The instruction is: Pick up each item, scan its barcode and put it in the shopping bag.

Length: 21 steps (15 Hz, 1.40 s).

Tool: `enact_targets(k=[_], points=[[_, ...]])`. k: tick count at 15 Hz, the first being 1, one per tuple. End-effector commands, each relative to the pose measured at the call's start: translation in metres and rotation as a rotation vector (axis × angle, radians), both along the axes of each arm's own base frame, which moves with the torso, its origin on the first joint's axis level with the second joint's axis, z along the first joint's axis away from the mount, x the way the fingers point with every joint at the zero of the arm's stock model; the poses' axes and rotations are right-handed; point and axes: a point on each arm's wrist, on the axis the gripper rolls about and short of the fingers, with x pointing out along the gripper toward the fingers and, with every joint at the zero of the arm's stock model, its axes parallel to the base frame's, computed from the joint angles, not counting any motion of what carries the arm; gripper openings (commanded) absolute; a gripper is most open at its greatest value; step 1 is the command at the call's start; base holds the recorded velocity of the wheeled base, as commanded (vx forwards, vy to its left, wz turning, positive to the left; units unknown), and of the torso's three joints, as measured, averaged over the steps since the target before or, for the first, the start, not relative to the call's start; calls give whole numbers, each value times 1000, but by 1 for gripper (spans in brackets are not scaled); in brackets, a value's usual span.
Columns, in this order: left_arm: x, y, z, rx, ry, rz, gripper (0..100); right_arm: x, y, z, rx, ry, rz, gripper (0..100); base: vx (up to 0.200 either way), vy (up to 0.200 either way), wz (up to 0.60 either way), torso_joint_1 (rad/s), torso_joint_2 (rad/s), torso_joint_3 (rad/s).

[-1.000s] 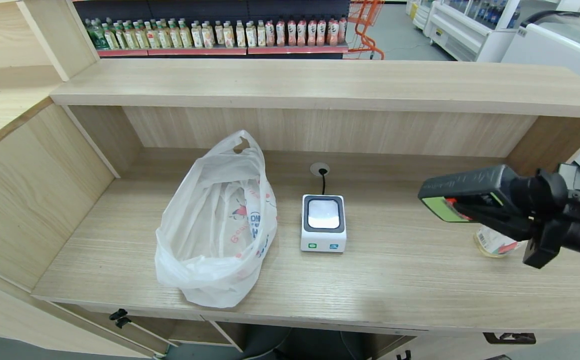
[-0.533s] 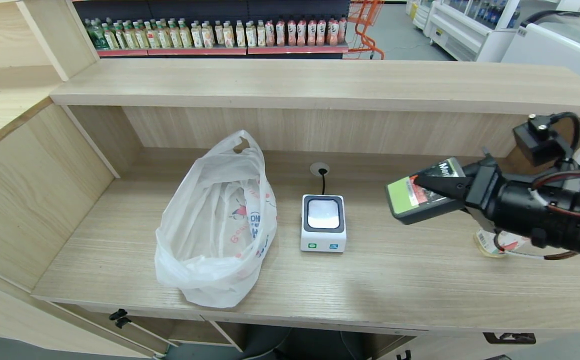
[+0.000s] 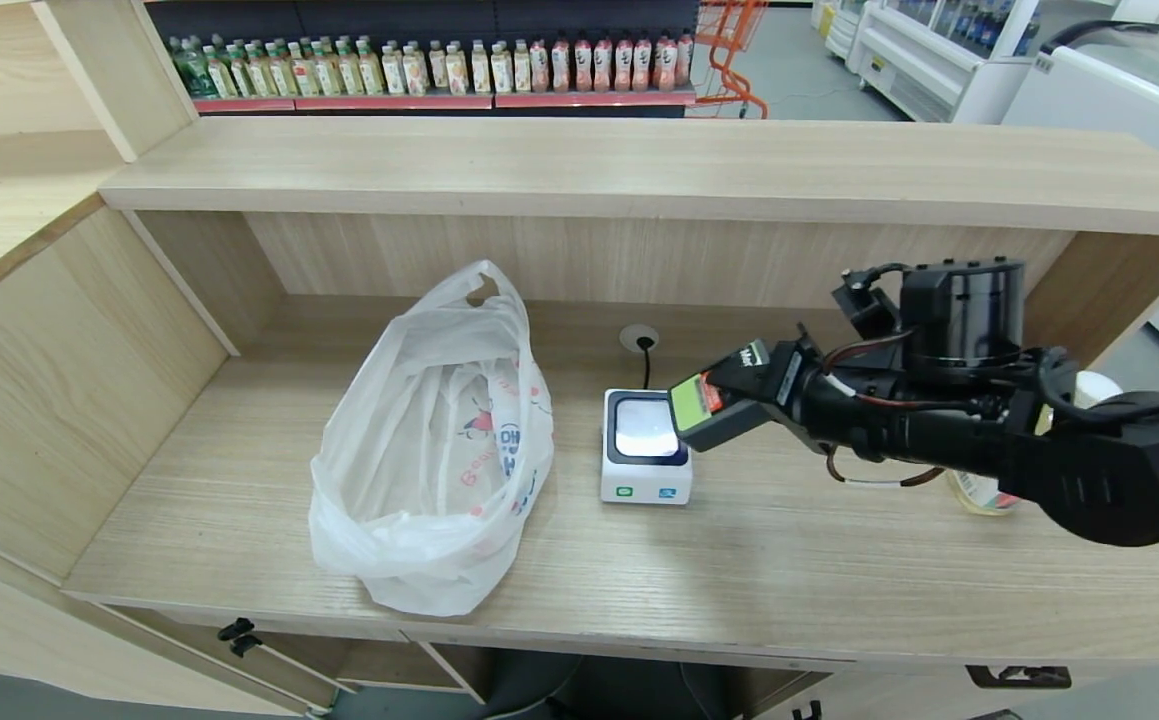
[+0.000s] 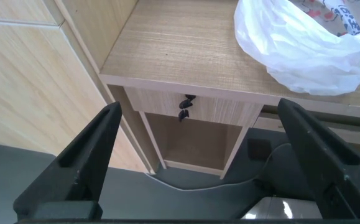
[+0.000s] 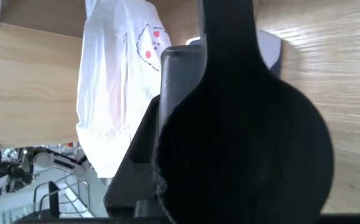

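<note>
left hand (image 4: 199, 112) spread open, holding nothing, low off the bench (image 3: 789, 560) front edge near the bag's end. white shopping bag (image 3: 429, 440) lies slumped on the bench left of centre, mouth open. white scanner (image 3: 645, 445) sits just right of the bag, apart from it, cable running to the back. right hand (image 3: 729, 385) clenched on a dark box (image 3: 714, 405), green end face pointing left, raised at the scanner's right edge. labelled container (image 3: 979, 492) stands on the bench far right, partly hidden behind the arm.
</note>
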Motion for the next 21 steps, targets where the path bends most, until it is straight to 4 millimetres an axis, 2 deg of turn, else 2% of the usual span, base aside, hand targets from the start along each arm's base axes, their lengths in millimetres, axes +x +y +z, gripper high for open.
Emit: enact_targets(k=[1,3,8,15,16,17,19,20,21], points=[[0,0,0,0,0,2,100,12,17,-18,-30,27,32,0,0,0,0,0,0,0],[0,0,0,0,0,1,100,15,27,-23,-59,14,61,0,0,0,0,0,0,0],[0,0,0,0,0,1,100,29,37,-43,-136,-18,62,0,0,0,0,0,0,0],[0,0,0,0,0,1,100,31,40,-41,-159,-57,74,0,0,0,0,0,0,0],[0,0,0,0,0,1,100,29,38,-35,-150,-71,71,0,0,0,0,0,0,0],[0,0,0,0,0,2,100,25,35,-19,-119,-101,66,0,0,0,0,0,0,0],[0,0,0,0,0,1,100,5,24,30,-47,-216,50,0,0,0,0,0,0,0],[0,0,0,0,0,2,100,-9,15,55,-81,-326,58,0,0,0,0,0,0,0],[0,0,0,0,0,1,100,-22,3,69,-202,-467,67,0,0,0,0,0,0,0]])
